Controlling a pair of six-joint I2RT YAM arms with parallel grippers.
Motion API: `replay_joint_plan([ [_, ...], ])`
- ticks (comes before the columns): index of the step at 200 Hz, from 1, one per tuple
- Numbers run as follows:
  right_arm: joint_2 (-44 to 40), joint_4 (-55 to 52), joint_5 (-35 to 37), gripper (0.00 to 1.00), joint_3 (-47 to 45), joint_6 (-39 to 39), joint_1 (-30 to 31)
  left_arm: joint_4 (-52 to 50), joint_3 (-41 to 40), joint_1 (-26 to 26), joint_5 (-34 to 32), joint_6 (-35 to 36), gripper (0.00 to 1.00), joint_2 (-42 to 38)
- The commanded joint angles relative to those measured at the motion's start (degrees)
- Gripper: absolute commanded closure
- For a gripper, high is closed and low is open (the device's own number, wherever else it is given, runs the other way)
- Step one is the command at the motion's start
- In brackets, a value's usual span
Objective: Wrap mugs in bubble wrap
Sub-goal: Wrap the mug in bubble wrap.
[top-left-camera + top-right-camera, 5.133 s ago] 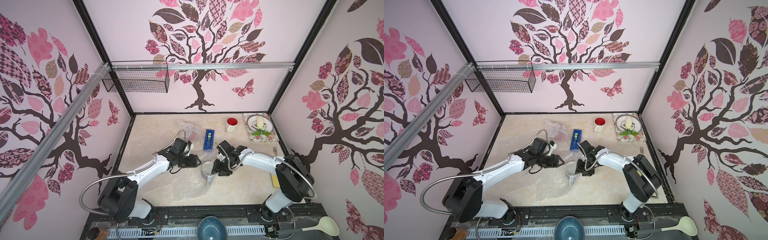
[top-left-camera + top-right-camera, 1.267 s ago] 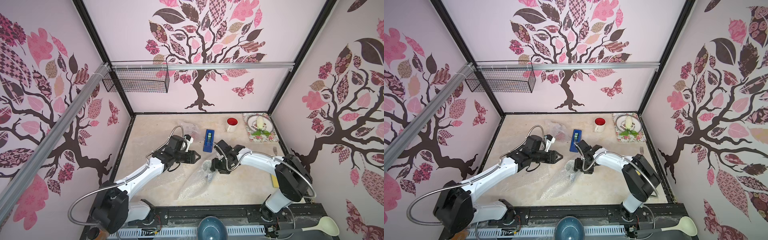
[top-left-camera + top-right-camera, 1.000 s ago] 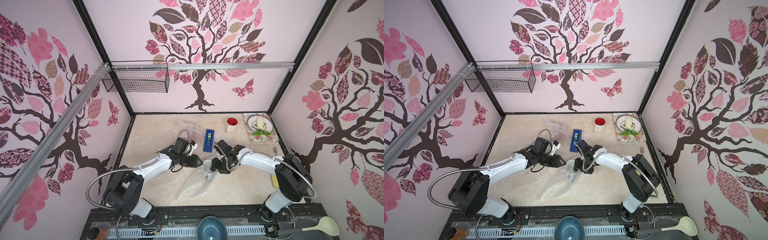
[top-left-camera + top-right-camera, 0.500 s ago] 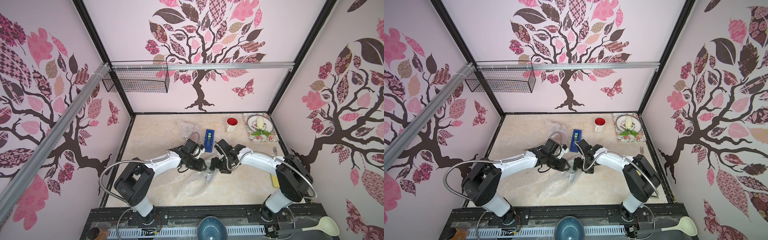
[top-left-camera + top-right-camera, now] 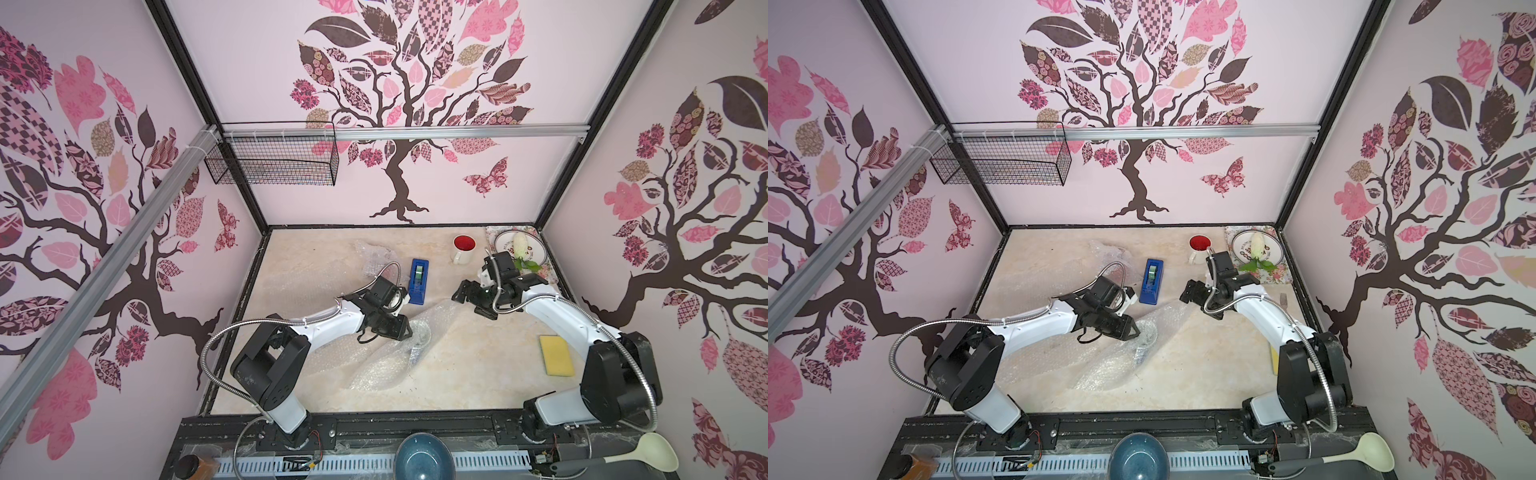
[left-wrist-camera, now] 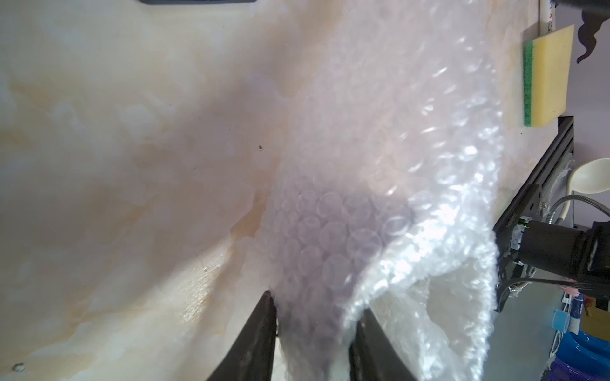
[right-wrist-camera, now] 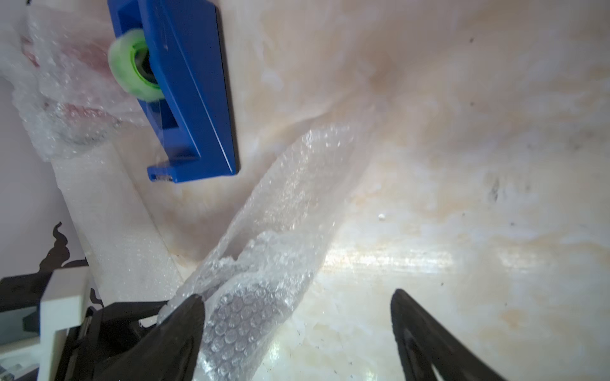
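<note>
Folding step: mid tabletop (image 5: 478, 374), left jaws pinch wrap (image 5: 386, 361) bundled over a mug (image 5: 420, 332); right jaws gape, empty. Next, probably: tuck the loose end.

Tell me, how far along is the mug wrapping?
Done, it seems: one reddish bundle lies wrapped at the back. In hand: the left gripper clasps wrap folded loosely over a pale mug; the right gripper hangs open beside it. Left: closing that wrap, and the white mug, bare at the back.
</note>
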Motion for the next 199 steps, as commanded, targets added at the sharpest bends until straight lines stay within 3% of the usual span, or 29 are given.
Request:
replay_joint_plan([
  [1, 7.2, 3.9, -2.0, 0.12, 4.6, -4.9, -0.3, -2.1, 2.0, -0.3, -2.1, 0.7, 0.64, 1.1],
  [24, 14.8, 2.8, -2.8, 0.19, 8.9, -5.3, -1.0, -2.1, 2.5, -0.5, -2.1, 0.4, 0.64, 1.3],
  [64, 18.9, 4.0, 2.5, 0.28, 9.0, -2.9, -1.6, -2.0, 3.0, -0.6, -2.3, -0.1, 0.65, 1.4],
  [120, 16.2, -1.7, 10.9, 0.27, 11.5, -2.8, -2.5, -2.1, 3.6, -0.7, -2.5, -0.1, 0.66, 1.8],
  [166, 19.8, -2.6, 9.8, 0.26, 13.1, -3.6, -2.8, -2.4, 4.1, -0.8, -2.3, 0.5, 0.66, 2.6],
  [199, 22.4, -1.3, 7.5, 0.31, 12.4, -2.9, -2.8, -2.4, 4.5, -0.8, -2.4, 0.3, 0.66, 2.9],
])
